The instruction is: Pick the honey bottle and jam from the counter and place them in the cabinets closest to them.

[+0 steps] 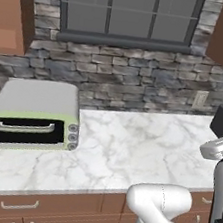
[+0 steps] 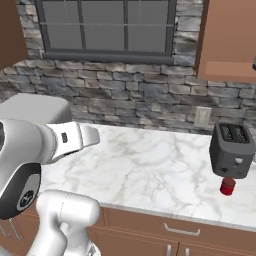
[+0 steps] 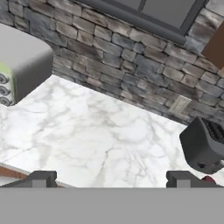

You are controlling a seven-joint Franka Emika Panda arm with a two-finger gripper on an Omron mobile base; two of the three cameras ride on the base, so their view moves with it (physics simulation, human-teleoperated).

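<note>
In the left base view, a toaster oven (image 1: 34, 114) sits at the left of the counter (image 1: 128, 146), below a wall cabinet (image 1: 12, 10) in the upper left corner. In the right base view, the jam (image 2: 227, 186) stands at lower right, just in front of the dark toaster (image 2: 232, 150). In the hand view, the gripper (image 3: 111, 178) sits at bottom centre, jaws spread wide and holding nothing.
</note>
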